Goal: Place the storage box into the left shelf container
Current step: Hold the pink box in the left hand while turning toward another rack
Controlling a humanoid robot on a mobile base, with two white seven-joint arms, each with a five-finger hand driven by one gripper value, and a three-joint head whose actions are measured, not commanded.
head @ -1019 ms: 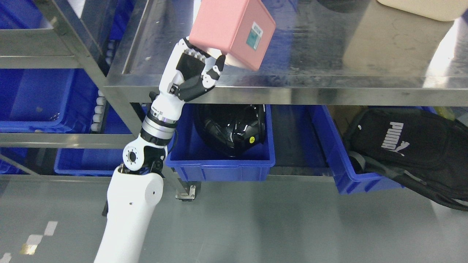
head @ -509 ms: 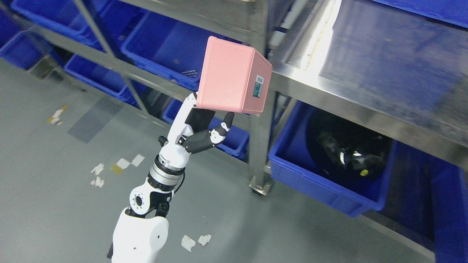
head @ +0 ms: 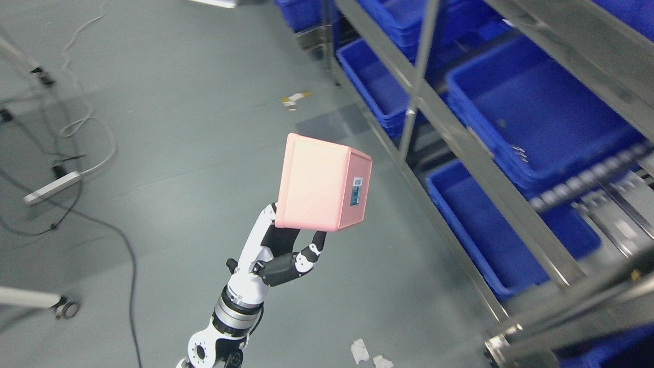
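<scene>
My left hand (head: 288,250) comes up from the bottom edge and is shut on a pink storage box (head: 322,189), gripping it from below. The box is held up over the grey floor, tilted, with a small label on its right side. A metal shelf rack (head: 460,138) runs along the right of the view, holding several blue containers (head: 531,112). The box is to the left of the rack and apart from it. My right hand is not in view.
Cables and a power strip (head: 51,186) lie on the floor at the left. A wheeled stand leg (head: 36,300) shows at the lower left. Paper scraps (head: 365,352) lie on the floor near the bottom. The rack's post foot (head: 498,347) is at the lower right.
The whole view has swung left, so the camera has moved: the steel table and helmet bin are gone, and the rack of blue containers now fills the right. The hand still holds the box.
</scene>
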